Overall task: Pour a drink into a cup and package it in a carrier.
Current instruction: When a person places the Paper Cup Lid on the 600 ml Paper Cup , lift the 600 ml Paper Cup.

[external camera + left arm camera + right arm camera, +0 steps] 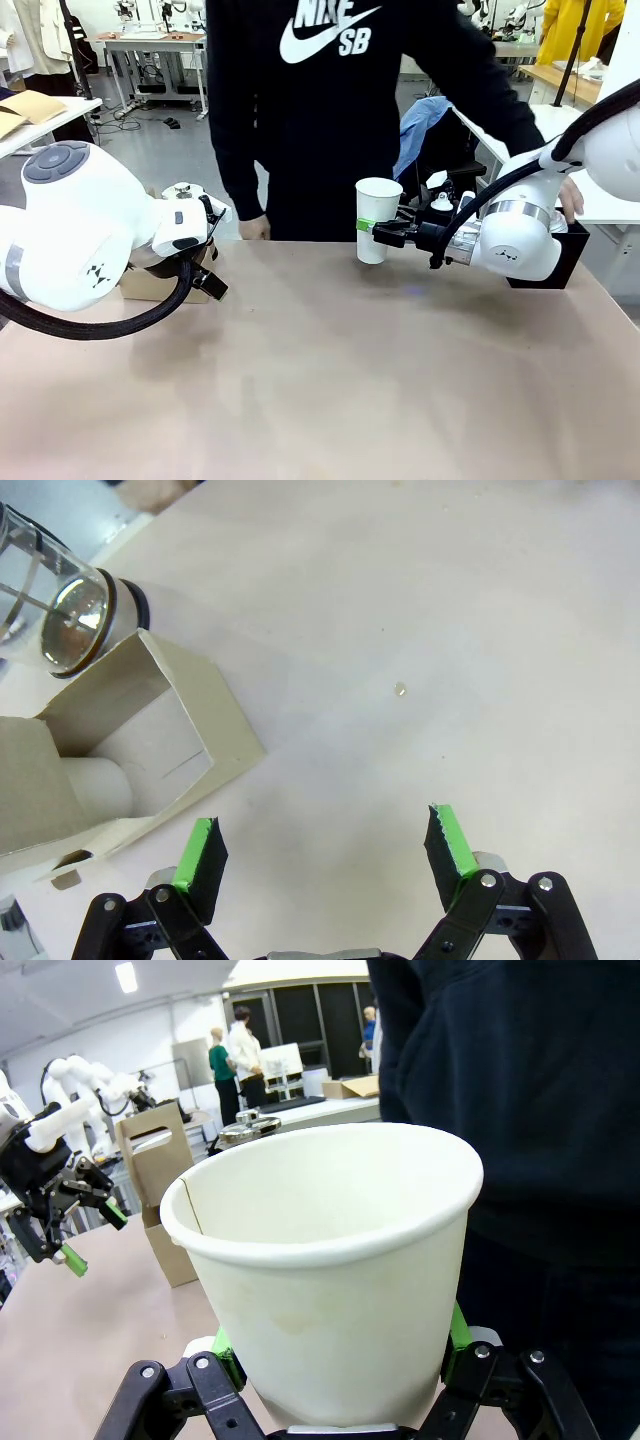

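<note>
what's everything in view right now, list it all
cup: one, white, open-topped, at the table's far side
carrier: one, brown cardboard, table's left, by the left arm
glass pitcher: one, clear, beside the carrier
black box: one, black, table's far right
table: one, tan
person: one, black top, far side of the table
left gripper: one, black with green pads, fingers open over bare table
right gripper: one, black with green pads, fingers shut on the cup
</note>
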Robot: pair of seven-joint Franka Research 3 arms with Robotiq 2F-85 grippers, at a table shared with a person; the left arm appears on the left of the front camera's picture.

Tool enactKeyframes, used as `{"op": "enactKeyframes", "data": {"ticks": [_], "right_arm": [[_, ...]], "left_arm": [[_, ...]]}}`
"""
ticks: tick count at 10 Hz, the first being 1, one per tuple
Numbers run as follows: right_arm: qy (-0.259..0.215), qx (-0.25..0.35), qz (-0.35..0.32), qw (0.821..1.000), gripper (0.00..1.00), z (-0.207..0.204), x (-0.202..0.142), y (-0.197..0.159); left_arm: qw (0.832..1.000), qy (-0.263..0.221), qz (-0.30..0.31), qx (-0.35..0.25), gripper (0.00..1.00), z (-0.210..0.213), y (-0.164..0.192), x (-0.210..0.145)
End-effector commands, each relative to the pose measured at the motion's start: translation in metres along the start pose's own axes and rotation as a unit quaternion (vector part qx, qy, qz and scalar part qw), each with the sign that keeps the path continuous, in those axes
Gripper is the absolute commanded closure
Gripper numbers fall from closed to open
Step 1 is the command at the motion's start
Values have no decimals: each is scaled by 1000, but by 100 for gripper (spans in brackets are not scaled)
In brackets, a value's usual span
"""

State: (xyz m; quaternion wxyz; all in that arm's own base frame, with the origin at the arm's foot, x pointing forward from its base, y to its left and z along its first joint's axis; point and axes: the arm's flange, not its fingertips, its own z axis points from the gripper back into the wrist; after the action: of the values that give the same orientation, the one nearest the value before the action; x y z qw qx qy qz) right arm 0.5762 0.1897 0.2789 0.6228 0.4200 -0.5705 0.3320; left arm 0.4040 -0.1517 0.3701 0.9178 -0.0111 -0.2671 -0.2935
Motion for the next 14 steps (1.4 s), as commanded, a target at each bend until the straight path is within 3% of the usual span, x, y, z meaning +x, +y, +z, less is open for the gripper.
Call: {"op": "enactKeyframes", "data": {"ticks": [1, 14], "right_arm": [[-3, -1, 1, 1000, 16, -2, 2, 0], [-3, -1, 1, 1000, 16, -2, 2, 0]], "left_arm": [[1000, -1, 0, -1, 0, 0, 0, 0], [1000, -1, 0, -1, 0, 0, 0, 0]]}}
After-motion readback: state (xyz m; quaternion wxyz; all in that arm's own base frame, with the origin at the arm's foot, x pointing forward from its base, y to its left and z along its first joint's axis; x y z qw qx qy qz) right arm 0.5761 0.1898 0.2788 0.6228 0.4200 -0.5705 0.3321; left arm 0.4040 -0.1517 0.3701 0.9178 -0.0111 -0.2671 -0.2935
